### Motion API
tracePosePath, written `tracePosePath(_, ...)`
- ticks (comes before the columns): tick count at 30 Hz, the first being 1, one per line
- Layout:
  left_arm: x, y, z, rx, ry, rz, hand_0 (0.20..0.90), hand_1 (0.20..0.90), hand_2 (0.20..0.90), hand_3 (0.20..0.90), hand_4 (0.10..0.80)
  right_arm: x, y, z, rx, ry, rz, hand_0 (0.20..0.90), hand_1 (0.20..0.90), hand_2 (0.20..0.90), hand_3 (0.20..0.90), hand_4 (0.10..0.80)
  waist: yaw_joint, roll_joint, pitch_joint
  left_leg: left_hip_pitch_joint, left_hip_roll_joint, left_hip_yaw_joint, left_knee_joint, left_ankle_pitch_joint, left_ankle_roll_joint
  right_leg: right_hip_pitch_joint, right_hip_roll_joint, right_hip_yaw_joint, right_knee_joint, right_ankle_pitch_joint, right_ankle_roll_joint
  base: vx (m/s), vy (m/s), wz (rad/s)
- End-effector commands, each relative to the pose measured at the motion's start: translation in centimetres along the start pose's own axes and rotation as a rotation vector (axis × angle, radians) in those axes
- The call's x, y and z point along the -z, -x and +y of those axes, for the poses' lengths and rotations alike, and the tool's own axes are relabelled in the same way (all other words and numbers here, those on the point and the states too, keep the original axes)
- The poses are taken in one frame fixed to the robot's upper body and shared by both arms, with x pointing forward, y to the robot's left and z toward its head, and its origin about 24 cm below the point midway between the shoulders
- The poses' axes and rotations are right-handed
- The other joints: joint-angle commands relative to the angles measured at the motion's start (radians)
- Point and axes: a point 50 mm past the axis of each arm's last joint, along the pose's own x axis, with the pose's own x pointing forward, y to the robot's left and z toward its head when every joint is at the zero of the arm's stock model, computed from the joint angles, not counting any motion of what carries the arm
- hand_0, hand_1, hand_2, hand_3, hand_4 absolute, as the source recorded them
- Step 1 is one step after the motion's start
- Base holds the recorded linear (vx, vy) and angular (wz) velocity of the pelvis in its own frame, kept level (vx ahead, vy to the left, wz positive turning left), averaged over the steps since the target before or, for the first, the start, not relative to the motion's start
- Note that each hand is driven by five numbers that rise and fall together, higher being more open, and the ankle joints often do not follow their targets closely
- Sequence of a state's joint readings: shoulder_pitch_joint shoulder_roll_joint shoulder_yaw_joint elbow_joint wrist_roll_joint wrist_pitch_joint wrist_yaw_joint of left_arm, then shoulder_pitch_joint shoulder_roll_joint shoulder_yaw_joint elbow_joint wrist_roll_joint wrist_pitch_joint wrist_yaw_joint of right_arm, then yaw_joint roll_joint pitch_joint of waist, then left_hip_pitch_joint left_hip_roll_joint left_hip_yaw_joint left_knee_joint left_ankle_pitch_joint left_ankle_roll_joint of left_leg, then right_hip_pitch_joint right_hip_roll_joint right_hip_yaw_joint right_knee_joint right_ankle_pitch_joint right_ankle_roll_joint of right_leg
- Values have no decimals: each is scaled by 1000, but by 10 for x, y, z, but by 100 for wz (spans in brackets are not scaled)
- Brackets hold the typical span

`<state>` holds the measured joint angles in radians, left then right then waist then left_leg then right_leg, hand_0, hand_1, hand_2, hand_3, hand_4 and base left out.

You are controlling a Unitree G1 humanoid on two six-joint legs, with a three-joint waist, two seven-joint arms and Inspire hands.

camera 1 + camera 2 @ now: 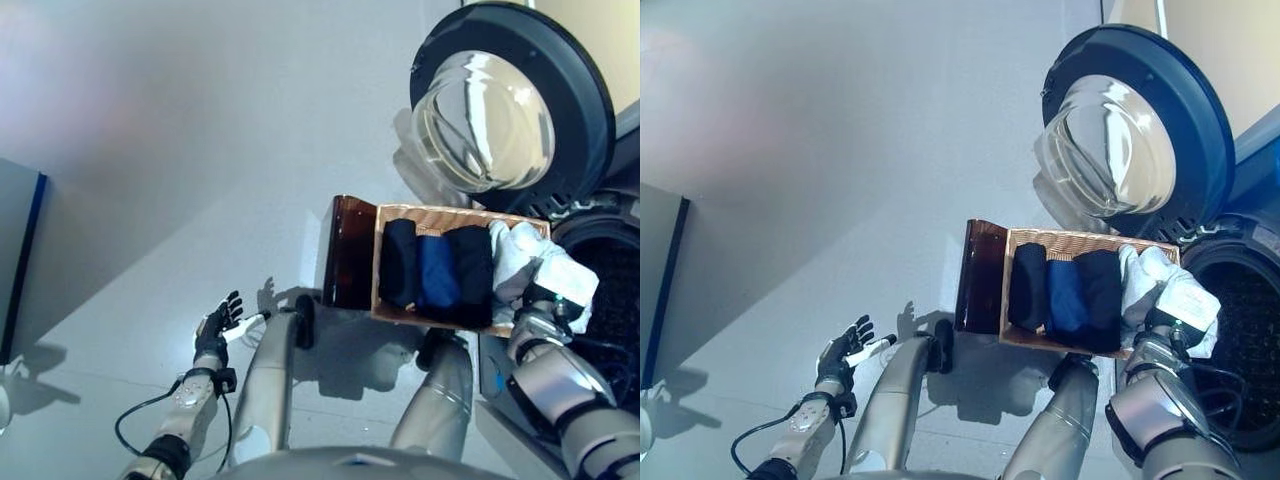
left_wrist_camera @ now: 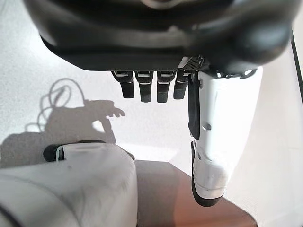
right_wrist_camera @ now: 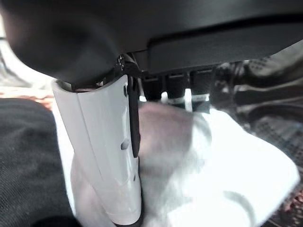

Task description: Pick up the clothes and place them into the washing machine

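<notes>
While the pale grey floor (image 1: 150, 180) spreads below me, my left hand (image 1: 218, 322) hangs low with fingers straight, empty. Farther out, my right hand (image 1: 1170, 322) closes on the white garment (image 1: 545, 262) at the wicker basket (image 1: 455, 215)'s end, beside dark folded clothes (image 1: 440, 265). Beyond, the washing machine door (image 1: 515, 105) stands open.

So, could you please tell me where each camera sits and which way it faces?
Left and right eye views: head, looking down; both share the woven basket, open round washing-machine door, both arms.
Left wrist view: left hand open above grey floor.
Right wrist view: right hand closing on crumpled white cloth at the basket.
</notes>
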<state>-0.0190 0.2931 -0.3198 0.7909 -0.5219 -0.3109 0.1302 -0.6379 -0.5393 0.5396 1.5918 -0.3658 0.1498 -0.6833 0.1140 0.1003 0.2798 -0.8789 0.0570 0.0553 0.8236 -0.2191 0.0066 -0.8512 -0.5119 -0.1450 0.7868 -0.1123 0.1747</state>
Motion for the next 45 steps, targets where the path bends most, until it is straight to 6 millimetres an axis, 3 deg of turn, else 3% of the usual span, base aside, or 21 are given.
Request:
tracePosePath(1, -18, 3, 27, -64, -17, -100, 900, 900, 900, 900, 800, 2, 3, 8, -57, -2, -17, 200, 200, 200, 200, 300, 16, 14, -5, 25, 58, -28, -1, -52, -91, 1, 1, 66, -43, 67, -46, 6, -9, 5)
tracePosePath(9, -17, 2, 35, -101, -10, -89, 900, 900, 900, 900, 800, -1, 2, 7, -59, -79, -12, 200, 200, 200, 200, 300, 5, -1, -8, 42, 62, -22, -22, -45, -93, 11, 4, 65, -63, 80, -43, 0, 0, 0)
tracePosePath(13, -10, 4, 43, -137, -7, -53, 900, 900, 900, 900, 800, 3, -1, 3, -55, -317, 81, 200, 200, 200, 200, 300, -5, -14, -12, 73, 66, -10, -78, -26, -97, 38, 9, 56, -122, 113, -35, 11, -5, -2)
tracePosePath(15, -4, 4, 47, -170, 12, -24, 900, 900, 900, 900, 800, 15, -3, 3, -50, -605, 220, 200, 200, 200, 200, 300, -15, -20, -17, 100, 65, -3, -132, -8, -101, 64, 12, 46, -178, 137, -28, 36, -17, -9)
tracePosePath(20, 0, 6, 51, -190, 34, -16, 900, 900, 900, 900, 800, 27, -5, 2, -15, -835, 311, 200, 200, 200, 200, 300, -27, -24, -18, 149, 62, 12, -215, 23, -109, 114, 10, 32, -259, 172, -15, 13, -14, -12)
tracePosePath(21, -1, 7, 51, -191, 39, -21, 900, 900, 900, 900, 800, 26, -6, 0, 3, -932, 325, 200, 200, 200, 200, 300, -40, -30, -14, 156, 52, 24, -259, 72, -106, 125, 1, 18, -310, 217, -24, -69, 0, -10)
tracePosePath(22, 0, 8, 51, -189, 42, -23, 900, 900, 900, 900, 800, 29, -6, -1, 20, -986, 349, 200, 200, 200, 200, 300, -44, -30, -14, 166, 49, 29, -277, 80, -109, 133, -3, 16, -327, 226, -20, 24, -12, -9)
tracePosePath(23, 1, 8, 52, -190, 42, -20, 900, 900, 900, 900, 800, 29, -6, -1, 18, -984, 349, 200, 200, 200, 200, 300, -40, -27, -18, 178, 55, 23, -270, 48, -116, 141, 3, 23, -310, 196, -6, 111, -21, -3)
tracePosePath(25, 1, 11, 50, -182, 54, -30, 900, 900, 900, 900, 800, 34, -5, 0, 48, -1125, 405, 200, 200, 200, 200, 300, -49, -24, -20, 195, 50, 32, -308, 68, -123, 161, -5, 18, -345, 210, 0, 20, -5, 7)
tracePosePath(26, 1, 11, 50, -180, 55, -33, 900, 900, 900, 900, 800, 34, -5, -2, 70, -1177, 422, 200, 200, 200, 200, 300, -56, -25, -15, 190, 41, 42, -325, 108, -118, 160, -13, 10, -369, 244, -12, -76, 21, 8)
tracePosePath(30, 3, 12, 45, -163, 52, -25, 900, 900, 900, 900, 800, 36, -4, -1, 97, -1313, 474, 200, 200, 200, 200, 300, -59, -14, -16, 206, 39, 51, -339, 110, -118, 165, -13, 13, -380, 247, -11, -19, 12, -1)
tracePosePath(35, 2, 10, 34, -131, 80, -29, 900, 900, 900, 900, 800, 39, -6, -5, 211, -1942, 659, 200, 200, 200, 200, 300, -76, 12, -20, 216, 39, 59, -337, 96, -115, 165, -19, 24, -372, 241, -5, 18, 6, -6)
tracePosePath(40, 11, 7, 16, -90, 119, 27, 900, 900, 900, 900, 800, 29, 7, 16, 333, -2597, 912, 200, 200, 200, 200, 300, -87, 34, -25, 247, 36, 71, -349, 86, -113, 179, -22, 29, -377, 237, 5, 41, 14, -5)
tracePosePath(42, 9, 5, 13, -76, 137, 26, 900, 900, 900, 900, 800, 27, 6, 15, 341, -2680, 893, 200, 200, 200, 200, 300, -85, 38, -25, 256, 33, 76, -350, 85, -113, 187, -23, 32, -383, 238, 6, 31, 13, -4)
tracePosePath(45, 9, 1, 11, -80, 151, 35, 900, 900, 900, 900, 800, 17, -3, -4, 393, -2812, 781, 200, 200, 200, 200, 300, -88, 44, -27, 265, 31, 81, -353, 83, -111, 189, -25, 33, -384, 240, 7, 19, -4, -11)
